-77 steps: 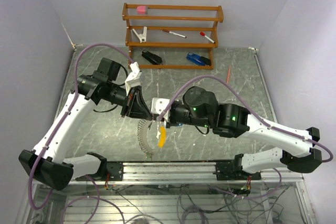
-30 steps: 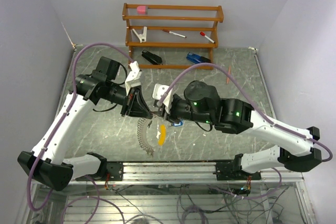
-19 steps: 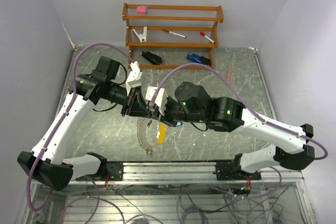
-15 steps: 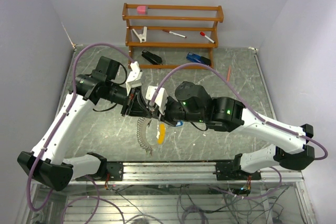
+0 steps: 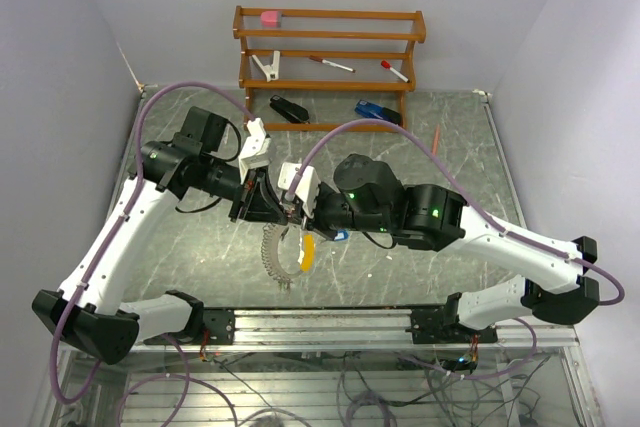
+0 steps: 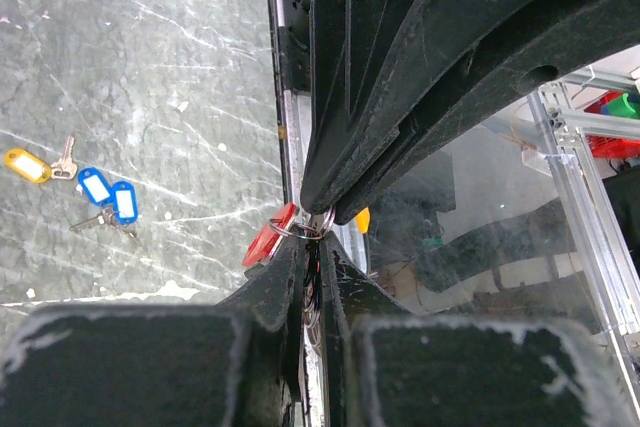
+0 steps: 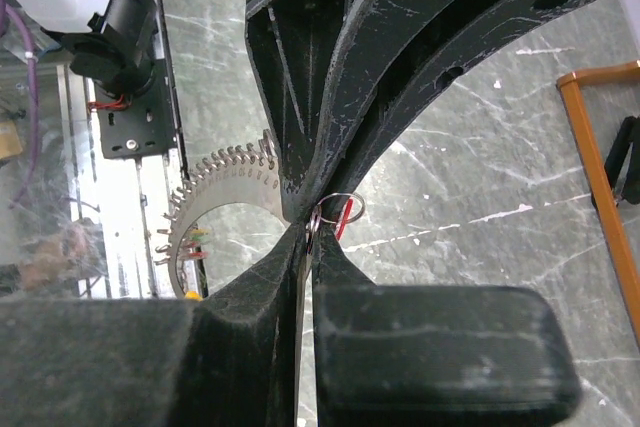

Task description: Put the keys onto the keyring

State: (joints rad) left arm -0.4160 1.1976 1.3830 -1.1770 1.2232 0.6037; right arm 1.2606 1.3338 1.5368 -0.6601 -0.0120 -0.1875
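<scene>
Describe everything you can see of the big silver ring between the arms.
The large silvery metal keyring is a thin curved band edged with small tooth-like tabs; only part of its arc shows. Its top is pinched in the shut left end effector, where the right end effector meets it. The rest curves down toward the near edge of the grey marbled table. Small red and green bits sit low on it, a yellow tag beside it.
</scene>
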